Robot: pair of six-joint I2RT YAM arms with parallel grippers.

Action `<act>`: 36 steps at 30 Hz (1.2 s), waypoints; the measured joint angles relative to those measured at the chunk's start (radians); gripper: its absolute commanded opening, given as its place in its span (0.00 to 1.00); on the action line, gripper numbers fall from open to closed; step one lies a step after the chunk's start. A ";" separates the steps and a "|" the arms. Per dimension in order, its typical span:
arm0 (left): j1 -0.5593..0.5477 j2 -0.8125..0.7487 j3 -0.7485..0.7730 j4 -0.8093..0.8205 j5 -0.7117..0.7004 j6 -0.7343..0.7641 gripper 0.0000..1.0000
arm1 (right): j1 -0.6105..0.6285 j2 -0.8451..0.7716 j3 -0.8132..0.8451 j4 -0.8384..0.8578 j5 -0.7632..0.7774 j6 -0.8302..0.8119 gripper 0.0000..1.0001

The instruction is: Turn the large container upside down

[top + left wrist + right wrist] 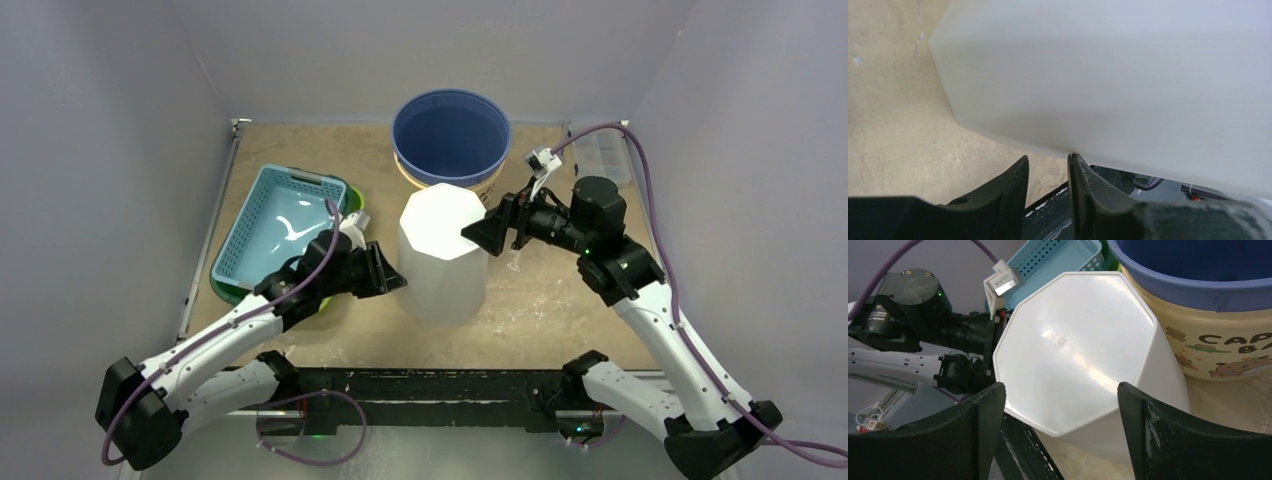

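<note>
Standing with its closed eight-sided base upward, the large container (441, 255) sits mid-counter (560, 300), at 6 o'clock from the blue bucket (451, 135), so the flip itself looks done. The left hand (1048, 162), low at the container's 9 o'clock, shows only a narrow gap between its fingers and grips nothing. The right hand (1060, 387), at 3 o'clock, gapes wide and is likewise empty. Only drawing both arms clear seems left.

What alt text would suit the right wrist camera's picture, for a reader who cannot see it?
A white octagonal container stands base-up, framed by two open black jaws. Behind it sit a blue tub and a teal basket.
</note>
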 measured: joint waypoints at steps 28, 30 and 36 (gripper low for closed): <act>0.000 -0.211 0.290 -0.600 -0.607 0.003 0.98 | 0.843 0.439 0.410 -0.177 1.199 -0.198 0.99; 0.000 -0.245 0.296 -0.624 -0.633 -0.013 0.98 | 0.839 0.460 0.422 -0.173 1.259 -0.203 0.99; 0.000 -0.343 0.296 -0.686 -0.685 -0.053 0.99 | 0.838 0.493 0.437 -0.166 1.320 -0.213 0.99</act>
